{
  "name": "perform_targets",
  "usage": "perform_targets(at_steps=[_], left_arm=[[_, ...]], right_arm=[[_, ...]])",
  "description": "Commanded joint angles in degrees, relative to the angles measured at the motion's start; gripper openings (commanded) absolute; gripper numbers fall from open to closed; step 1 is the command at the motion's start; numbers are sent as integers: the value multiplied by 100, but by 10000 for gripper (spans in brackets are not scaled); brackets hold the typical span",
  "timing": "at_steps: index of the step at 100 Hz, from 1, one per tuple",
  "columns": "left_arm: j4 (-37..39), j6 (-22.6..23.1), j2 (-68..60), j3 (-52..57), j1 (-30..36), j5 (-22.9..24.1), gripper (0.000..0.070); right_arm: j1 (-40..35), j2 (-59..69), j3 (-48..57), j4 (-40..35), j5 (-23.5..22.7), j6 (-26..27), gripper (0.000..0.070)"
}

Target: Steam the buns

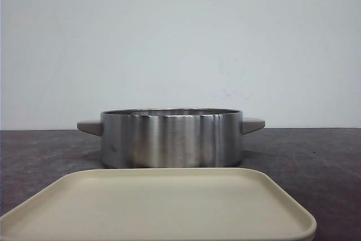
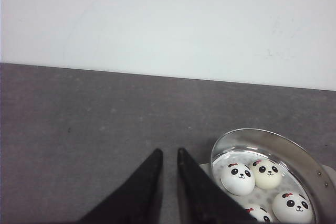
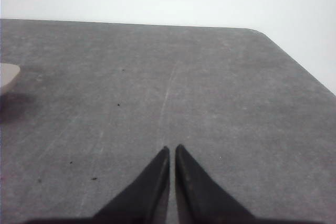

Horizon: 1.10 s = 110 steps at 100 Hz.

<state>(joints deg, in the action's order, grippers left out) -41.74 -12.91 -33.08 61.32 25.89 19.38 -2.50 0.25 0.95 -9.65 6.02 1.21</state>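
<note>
Four white panda-faced buns lie inside the steel pot (image 2: 262, 134) in the left wrist view: one (image 2: 237, 178), a second (image 2: 266, 173), a third (image 2: 292, 206), and a fourth (image 2: 258, 214) partly hidden by a finger. My left gripper (image 2: 169, 153) hovers over bare table just beside the pot, jaws together with a narrow slit, holding nothing. My right gripper (image 3: 172, 149) is shut and empty over bare dark table. In the front view the pot (image 1: 172, 139) stands mid-table; its wall hides the buns, and neither gripper shows there.
A beige square plate (image 1: 158, 207) lies in front of the pot, with nothing on it. The pot has two grey side handles (image 1: 252, 124). A beige rounded edge (image 3: 8, 74) shows in the right wrist view. The table's far corner (image 3: 252, 30) meets a white wall.
</note>
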Motion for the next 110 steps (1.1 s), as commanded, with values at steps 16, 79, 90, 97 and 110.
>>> perform_targets(at_steps=[16, 79, 90, 97, 110], left_arm=[[59, -13, -22, 50, 15, 17, 0], [52, 105, -20, 50, 13, 28, 0], [-90, 396, 26, 9, -55, 33, 0], [-7, 503, 105, -310, -129, 31, 0], [1005, 492, 514, -1725, -385, 4, 0]], right_arm=[[4, -4, -24, 61, 0, -57, 12], [7, -4, -24, 61, 0, -57, 12], [7, -4, -24, 61, 0, -57, 12], [7, -4, -24, 63, 0, -57, 12], [7, -4, -24, 61, 0, -57, 12]])
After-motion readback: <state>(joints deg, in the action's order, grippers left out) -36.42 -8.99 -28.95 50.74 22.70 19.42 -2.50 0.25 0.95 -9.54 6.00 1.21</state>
